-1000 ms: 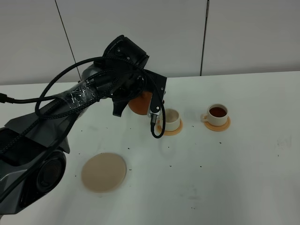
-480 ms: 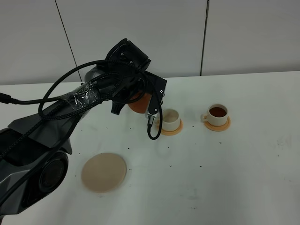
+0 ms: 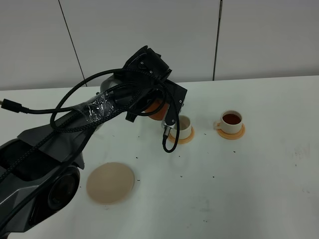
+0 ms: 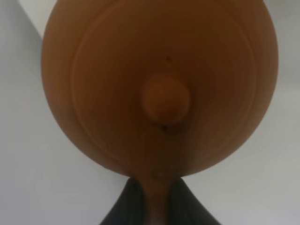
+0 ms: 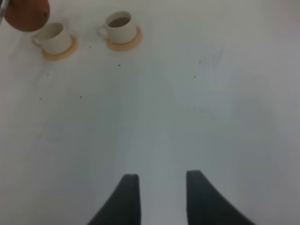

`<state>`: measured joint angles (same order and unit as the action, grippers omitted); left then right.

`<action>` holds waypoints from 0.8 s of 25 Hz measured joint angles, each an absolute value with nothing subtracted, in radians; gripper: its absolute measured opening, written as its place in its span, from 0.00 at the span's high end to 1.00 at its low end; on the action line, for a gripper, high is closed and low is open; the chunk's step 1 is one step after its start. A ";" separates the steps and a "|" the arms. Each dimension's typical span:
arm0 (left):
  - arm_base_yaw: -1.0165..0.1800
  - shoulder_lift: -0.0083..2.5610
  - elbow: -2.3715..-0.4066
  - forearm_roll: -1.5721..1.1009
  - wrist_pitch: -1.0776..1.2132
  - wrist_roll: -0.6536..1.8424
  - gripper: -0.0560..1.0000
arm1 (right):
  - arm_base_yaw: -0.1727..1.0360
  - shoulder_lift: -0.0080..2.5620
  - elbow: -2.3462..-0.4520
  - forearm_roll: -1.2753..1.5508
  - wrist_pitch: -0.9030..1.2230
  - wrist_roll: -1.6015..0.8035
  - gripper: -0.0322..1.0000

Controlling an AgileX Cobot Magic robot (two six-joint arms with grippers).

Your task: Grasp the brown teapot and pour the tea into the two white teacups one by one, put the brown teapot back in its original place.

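Teapot [image 4: 159, 89] of brown clay hangs at ten o'clock of the left teacup [image 3: 182, 127], its handle clenched by the left gripper [image 4: 157, 206]; the right gripper [image 5: 159, 197] is released.

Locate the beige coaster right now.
In the exterior high view the beige coaster lies bare at the front left of the table, beside the left arm's base, well apart from the brown teapot and nearest teacup.

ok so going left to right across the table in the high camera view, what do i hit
flat round pale beige coaster disc → round terracotta-brown clay teapot, half hidden behind the arm → small cream-white teacup beside it → small cream-white teacup holding dark tea
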<state>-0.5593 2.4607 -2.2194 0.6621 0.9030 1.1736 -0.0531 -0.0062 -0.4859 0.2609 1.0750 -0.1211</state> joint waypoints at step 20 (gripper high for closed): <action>-0.602 2.461 -2.219 0.764 0.916 1.241 0.78 | -0.053 -0.006 -0.486 0.261 1.075 -0.121 0.74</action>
<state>-0.6023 2.4607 -2.2194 0.7641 0.9161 1.2412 -0.0531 -0.0062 -0.4859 0.2609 1.0750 -0.1208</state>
